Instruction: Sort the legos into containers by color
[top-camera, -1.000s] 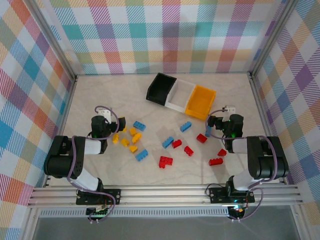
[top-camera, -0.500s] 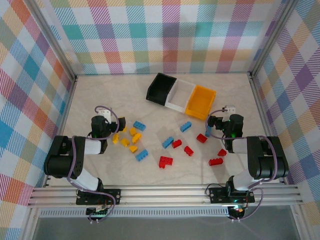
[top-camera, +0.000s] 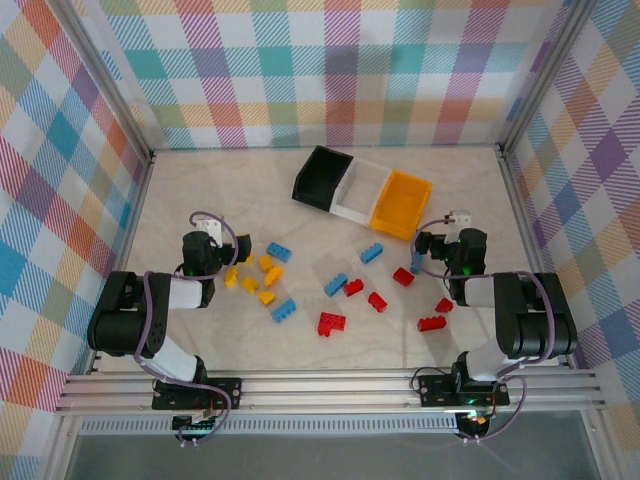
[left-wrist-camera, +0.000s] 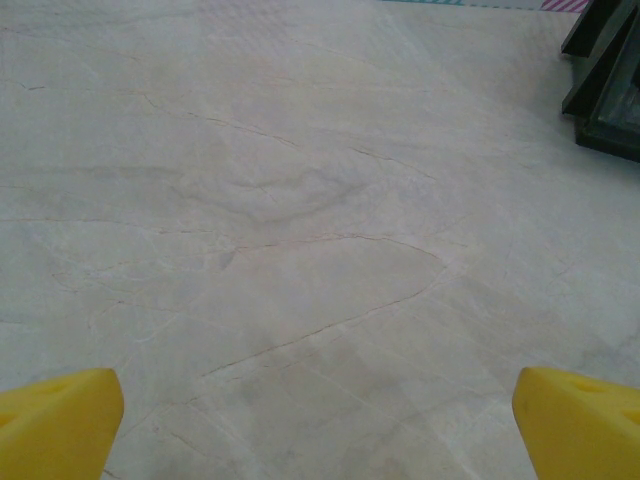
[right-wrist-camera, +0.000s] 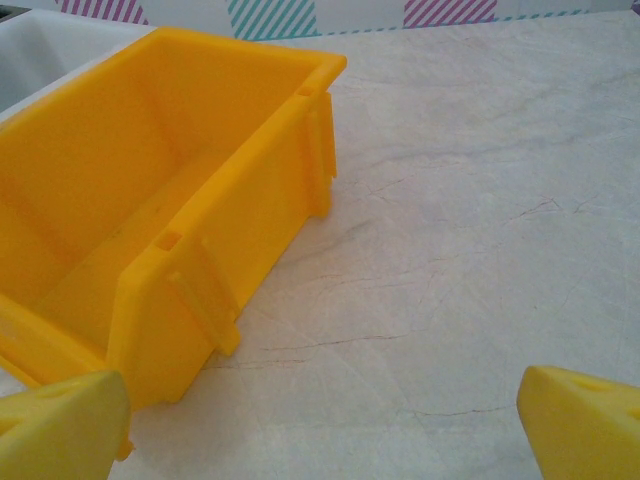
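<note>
Red, blue and yellow legos lie scattered across the table's middle: a yellow cluster (top-camera: 256, 276), blue bricks (top-camera: 336, 285), red bricks (top-camera: 331, 324). The joined containers stand at the back: black bin (top-camera: 320, 177), white bin (top-camera: 362, 189), orange-yellow bin (top-camera: 400, 205). My left gripper (top-camera: 238, 245) rests low beside the yellow cluster, open and holding nothing (left-wrist-camera: 320, 430); the black bin's corner (left-wrist-camera: 608, 80) shows far ahead. My right gripper (top-camera: 421, 246) sits open just in front of the orange-yellow bin (right-wrist-camera: 150, 220), nothing between its yellow fingertips (right-wrist-camera: 585, 415).
Metal frame rails and checkered walls (top-camera: 320, 70) enclose the marble table (top-camera: 220, 190). A blue brick (top-camera: 415, 263) lies right by my right gripper. The white bin's wall (right-wrist-camera: 40, 50) shows behind the orange-yellow one. Bare marble lies in front of both grippers.
</note>
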